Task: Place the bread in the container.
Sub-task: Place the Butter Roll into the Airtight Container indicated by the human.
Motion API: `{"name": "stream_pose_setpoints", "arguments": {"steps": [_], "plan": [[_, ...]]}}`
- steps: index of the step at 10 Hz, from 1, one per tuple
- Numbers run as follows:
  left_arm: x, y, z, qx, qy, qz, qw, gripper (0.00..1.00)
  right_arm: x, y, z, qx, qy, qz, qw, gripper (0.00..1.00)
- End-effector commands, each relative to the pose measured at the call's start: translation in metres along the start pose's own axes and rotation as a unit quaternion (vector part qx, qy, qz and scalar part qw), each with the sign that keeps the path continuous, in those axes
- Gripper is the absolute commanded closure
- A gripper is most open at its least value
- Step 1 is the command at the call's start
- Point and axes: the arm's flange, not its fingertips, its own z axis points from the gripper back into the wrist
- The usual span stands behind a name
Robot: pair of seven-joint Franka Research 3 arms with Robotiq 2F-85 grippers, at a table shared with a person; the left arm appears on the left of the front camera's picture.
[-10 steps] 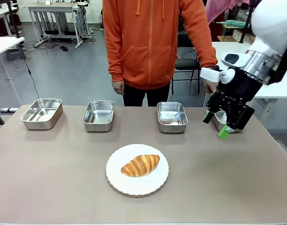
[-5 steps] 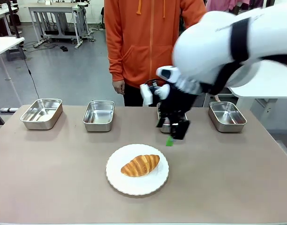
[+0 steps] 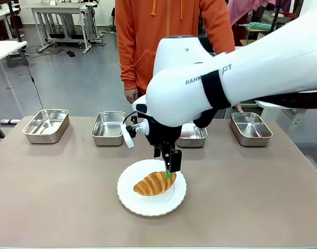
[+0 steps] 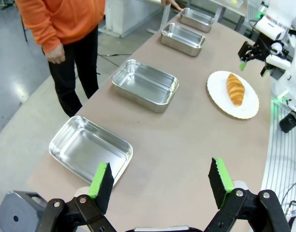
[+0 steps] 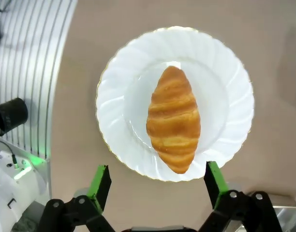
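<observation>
The bread, a golden-brown croissant point(image 3: 154, 183) point(image 5: 173, 126) point(image 4: 235, 88), lies on a round white plate point(image 3: 148, 206) point(image 5: 124, 96) at the table's front middle. My right gripper point(image 3: 169, 173) point(image 5: 156, 183) hangs open just above the croissant's right end, its green pads on either side of the plate's near rim in the right wrist view, holding nothing. Four look-alike steel pans stand in a row at the far edge: far left point(image 3: 46, 124), left of middle point(image 3: 109, 127), middle point(image 3: 193, 136) partly behind the arm, and right point(image 3: 250, 128). My left gripper point(image 4: 160, 183) is open and high above the table's left end.
A person in an orange hoodie point(image 3: 169, 36) stands at the far side behind the pans, one hand at their side, the other by the table's far edge near the right pan. The right arm's white bulk point(image 3: 226, 78) spans the middle and right of the table. Bare tabletop point(image 3: 60, 187) lies left and right of the plate.
My right arm has swung left from the right-hand pan, across the middle pan, and down to just above the croissant. The croissant and pans have not moved.
</observation>
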Motion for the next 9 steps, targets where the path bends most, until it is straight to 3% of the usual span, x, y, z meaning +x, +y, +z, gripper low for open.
{"name": "stream_pose_setpoints", "arguments": {"steps": [1,9], "plan": [[0.002,-0.002,0.001,-0.001,-0.003,-0.005,1.000,0.00,0.009,-0.003,-0.008,-0.013,0.019,-0.003,1.000,0.00],[0.002,-0.002,0.001,-0.001,-0.003,-0.005,1.000,0.00,0.023,0.003,-0.055,-0.064,0.029,-0.011,0.997,0.00]]}}
